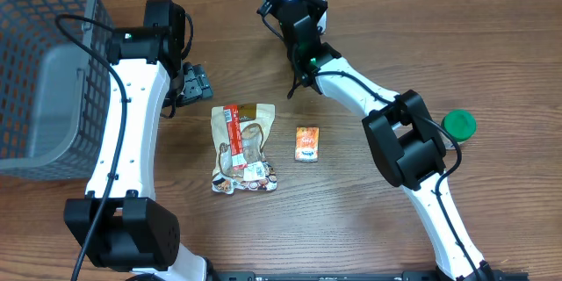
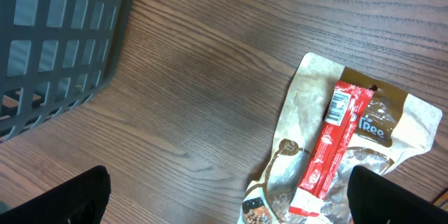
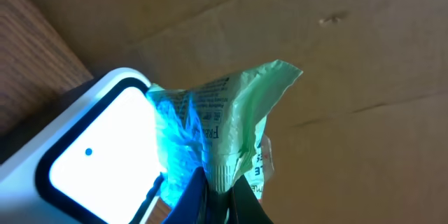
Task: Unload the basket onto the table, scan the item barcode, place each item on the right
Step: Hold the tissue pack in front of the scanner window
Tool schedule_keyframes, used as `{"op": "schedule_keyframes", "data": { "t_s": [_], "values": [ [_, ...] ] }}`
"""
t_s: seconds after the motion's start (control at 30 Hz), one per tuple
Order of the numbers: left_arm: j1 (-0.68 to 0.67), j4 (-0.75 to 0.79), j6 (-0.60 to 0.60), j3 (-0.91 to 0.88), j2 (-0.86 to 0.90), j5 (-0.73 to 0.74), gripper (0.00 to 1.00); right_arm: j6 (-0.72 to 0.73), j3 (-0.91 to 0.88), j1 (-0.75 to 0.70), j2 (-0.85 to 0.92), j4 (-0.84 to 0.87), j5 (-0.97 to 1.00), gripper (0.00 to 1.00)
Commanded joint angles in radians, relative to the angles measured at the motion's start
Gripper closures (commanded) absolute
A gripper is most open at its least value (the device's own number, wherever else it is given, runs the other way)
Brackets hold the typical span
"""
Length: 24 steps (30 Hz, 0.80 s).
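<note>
Basket [image 1: 35,9] partly beyond left edge

The table [image 1: 334,228] is of dark brown wood, and its fine grain runs from side to side in the overhead view. Behind its far edge stands a plain brown cardboard panel [image 3: 350,98], slightly creased. The light is even and soft.

Pale green wrapper [image 3: 241,112] with dark print in the right gripper [image 3: 213,197], white black-rimmed scanner [image 3: 84,161] beside it, tan pouch [image 2: 301,112] with red strip [image 2: 329,147] near the left gripper [image 1: 191,83], grey lattice basket [image 1: 44,61]
</note>
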Motion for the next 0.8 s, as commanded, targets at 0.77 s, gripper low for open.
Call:
{"op": "schedule_keyframes", "data": {
  "t_s": [0.77],
  "values": [
    [-0.002,0.000,-0.018,0.021,0.002,-0.006,0.01,0.108,0.018,0.041,0.001,-0.195,0.018,0.97]
  ]
}}
